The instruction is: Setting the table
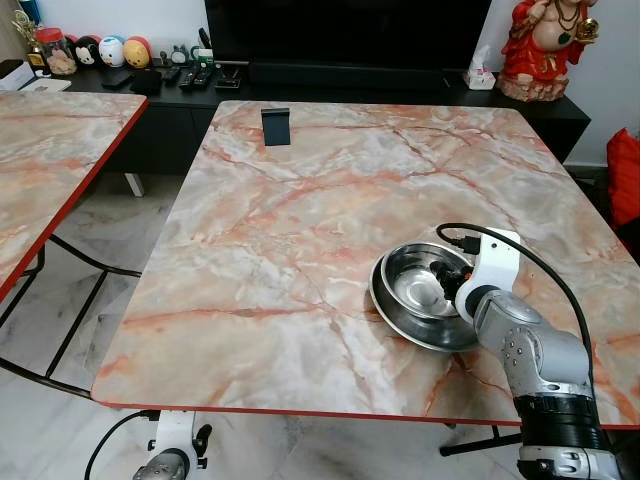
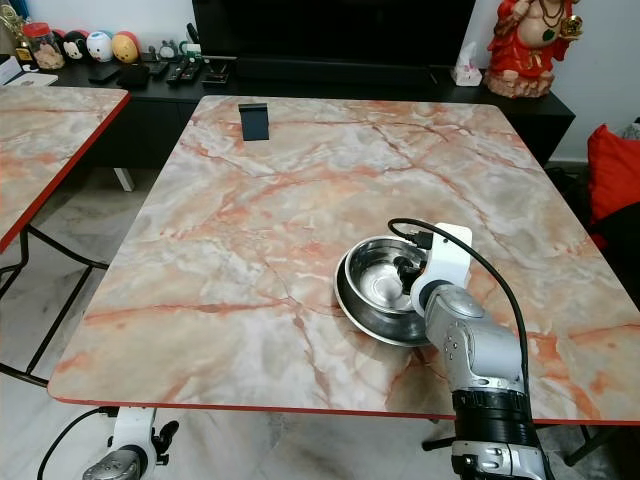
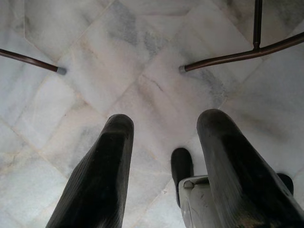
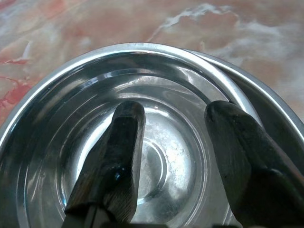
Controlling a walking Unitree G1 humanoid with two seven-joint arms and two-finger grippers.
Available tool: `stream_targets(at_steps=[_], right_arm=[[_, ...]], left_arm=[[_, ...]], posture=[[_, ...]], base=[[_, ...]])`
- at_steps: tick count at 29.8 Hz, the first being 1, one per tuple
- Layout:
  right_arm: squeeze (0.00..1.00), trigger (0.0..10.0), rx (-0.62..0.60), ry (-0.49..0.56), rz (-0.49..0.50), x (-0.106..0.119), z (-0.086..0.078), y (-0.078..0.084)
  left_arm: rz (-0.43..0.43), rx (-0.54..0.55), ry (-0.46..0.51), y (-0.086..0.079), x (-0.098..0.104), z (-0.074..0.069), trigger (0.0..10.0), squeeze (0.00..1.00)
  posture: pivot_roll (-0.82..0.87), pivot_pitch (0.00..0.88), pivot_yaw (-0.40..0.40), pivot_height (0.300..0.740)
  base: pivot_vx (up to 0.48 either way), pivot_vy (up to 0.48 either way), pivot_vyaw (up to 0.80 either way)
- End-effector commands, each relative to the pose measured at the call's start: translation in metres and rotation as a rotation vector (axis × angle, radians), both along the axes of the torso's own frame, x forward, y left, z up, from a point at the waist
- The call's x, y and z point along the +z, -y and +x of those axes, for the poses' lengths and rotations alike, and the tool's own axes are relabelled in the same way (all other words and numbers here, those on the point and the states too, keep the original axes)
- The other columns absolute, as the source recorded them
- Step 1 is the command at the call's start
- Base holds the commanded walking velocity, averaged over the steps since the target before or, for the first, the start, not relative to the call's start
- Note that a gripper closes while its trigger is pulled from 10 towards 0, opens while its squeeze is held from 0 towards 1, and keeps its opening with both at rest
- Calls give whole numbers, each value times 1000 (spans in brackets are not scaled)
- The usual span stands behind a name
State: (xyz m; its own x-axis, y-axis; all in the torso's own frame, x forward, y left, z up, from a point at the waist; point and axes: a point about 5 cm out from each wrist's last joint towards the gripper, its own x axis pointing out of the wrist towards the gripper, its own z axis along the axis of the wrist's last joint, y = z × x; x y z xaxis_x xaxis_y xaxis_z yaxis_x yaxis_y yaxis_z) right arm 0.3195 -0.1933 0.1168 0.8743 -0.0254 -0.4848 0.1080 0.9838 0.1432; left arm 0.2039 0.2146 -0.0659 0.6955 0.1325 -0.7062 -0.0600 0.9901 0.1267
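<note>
A shiny steel bowl [image 1: 412, 280] sits inside a wider steel plate [image 1: 400, 322] near the right front of the marble table [image 1: 280, 250]. My right gripper [image 4: 173, 114] is lowered over the bowl and stands open. One of its fingers [image 4: 118, 152] hangs inside the bowl, while the other lies at the bowl's rim, above the gap between bowl and plate [image 4: 266, 102]. Nothing is clamped between them. My left gripper [image 3: 166, 121] hangs open below the table's front edge, over the tiled floor.
A small black stand [image 1: 276, 126] sits at the table's far left. A second marble table [image 1: 50, 150] is to the left, with metal legs [image 3: 228, 57] under it. A dark console [image 1: 180, 80] with remotes and toys, and a red statue [image 1: 545, 45], lie behind.
</note>
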Motion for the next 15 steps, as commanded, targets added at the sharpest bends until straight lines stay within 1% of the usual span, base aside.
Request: stream_targets(at_steps=[1,15], right_arm=[[0,10000,-15,11,-2,4,3,4],[0,10000,-18,16,-5,5,4,5]], left_arm=[[-13,8,-16,1,-2,-3,10000,0],[-14,7,-15,1,-2,-3,10000,0]], posture=[[-90,9,-33,740],[-90,8,-33,740]], base=[[0,0,0],[0,0,0]])
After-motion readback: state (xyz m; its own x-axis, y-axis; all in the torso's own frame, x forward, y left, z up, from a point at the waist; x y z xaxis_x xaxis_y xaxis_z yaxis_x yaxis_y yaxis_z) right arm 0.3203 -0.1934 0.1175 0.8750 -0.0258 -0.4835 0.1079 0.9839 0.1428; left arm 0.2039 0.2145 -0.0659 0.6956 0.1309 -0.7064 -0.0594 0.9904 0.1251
